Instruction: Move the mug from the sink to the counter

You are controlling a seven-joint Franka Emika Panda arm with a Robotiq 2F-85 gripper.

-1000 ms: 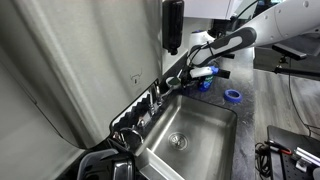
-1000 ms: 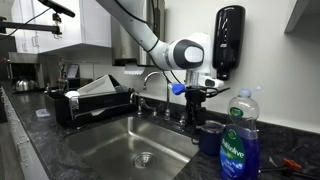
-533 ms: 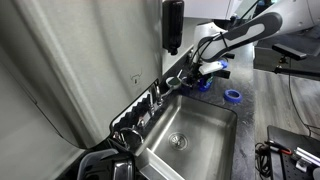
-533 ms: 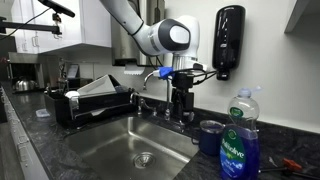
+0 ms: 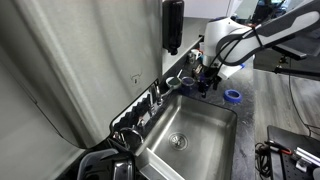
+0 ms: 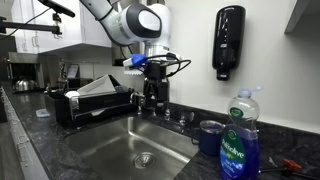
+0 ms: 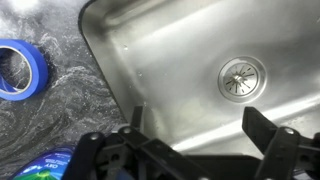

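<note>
The dark blue mug stands upright on the dark counter, between the sink and a soap bottle. In the other exterior view it shows just left of my gripper. The steel sink is empty around its round drain. My gripper hangs over the sink's back edge near the faucet, well apart from the mug. Its two black fingers are spread wide with nothing between them.
A flat blue tape ring lies on the counter by the sink's corner. A blue soap bottle stands beside the mug. A black dish rack sits on the sink's other side. A black dispenser hangs on the wall.
My gripper has moved away from the mug on the counter and swung across to above the sink. The mug has stayed where it stood.
</note>
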